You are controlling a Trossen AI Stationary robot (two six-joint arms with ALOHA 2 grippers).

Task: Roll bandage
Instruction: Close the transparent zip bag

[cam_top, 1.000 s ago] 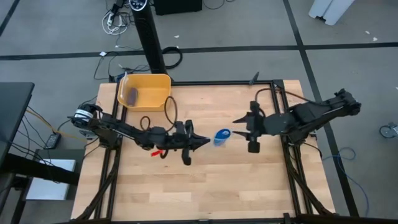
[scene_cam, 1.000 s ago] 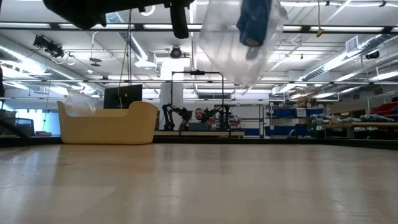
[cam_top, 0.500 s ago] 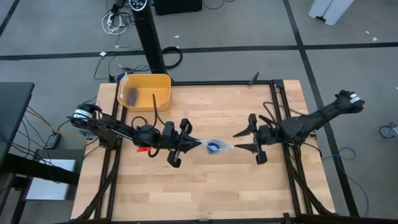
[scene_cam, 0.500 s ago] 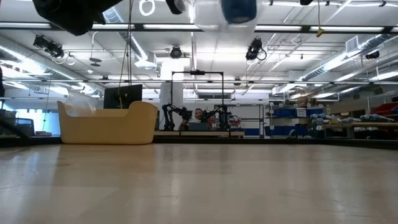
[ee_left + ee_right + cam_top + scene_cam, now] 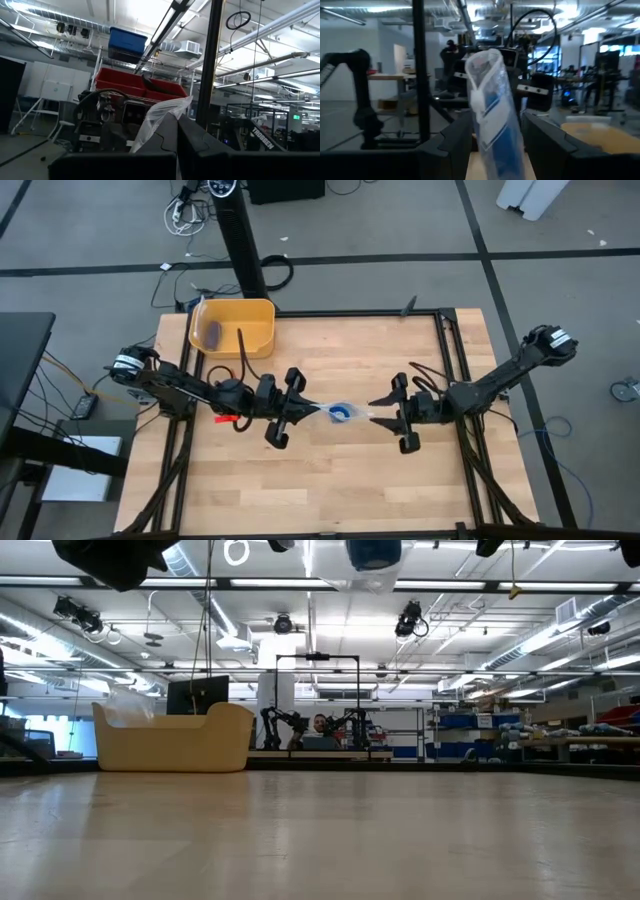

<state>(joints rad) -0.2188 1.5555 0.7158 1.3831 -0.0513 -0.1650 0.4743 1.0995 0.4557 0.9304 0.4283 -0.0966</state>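
Note:
The bright blue bandage [image 5: 342, 415] is a small roll inside a clear crinkly plastic packet [image 5: 352, 414], held high above the table's middle. In the low view the bandage [image 5: 373, 552] and packet [image 5: 352, 578] show at the top edge. My left gripper [image 5: 303, 409] is shut on the packet's left end. My right gripper [image 5: 378, 413] is open, one finger on either side of the packet's right end [image 5: 492, 115]. I cannot tell whether those fingers touch it. My left gripper pinches the packet's left end [image 5: 159, 120] between its two fingers, coming level from the table's left. A corner of plastic sticks out past the fingertips. The packet is lifted clear of the table and stretches about level toward the right gripper.
A yellow bin [image 5: 232, 328] stands at the table's far left and holds a dull purple-grey cylinder [image 5: 213, 332]. It also shows in the low view [image 5: 172, 738]. A small red object [image 5: 229, 420] is fixed to the left arm. The bare wooden table [image 5: 330, 490] spreads out below.
My left gripper has drawn toward the table's left with the packet. My right gripper has come toward the near edge and closed in on the packet's right end. The packet, which hung down below the left gripper, now lies about level and higher.

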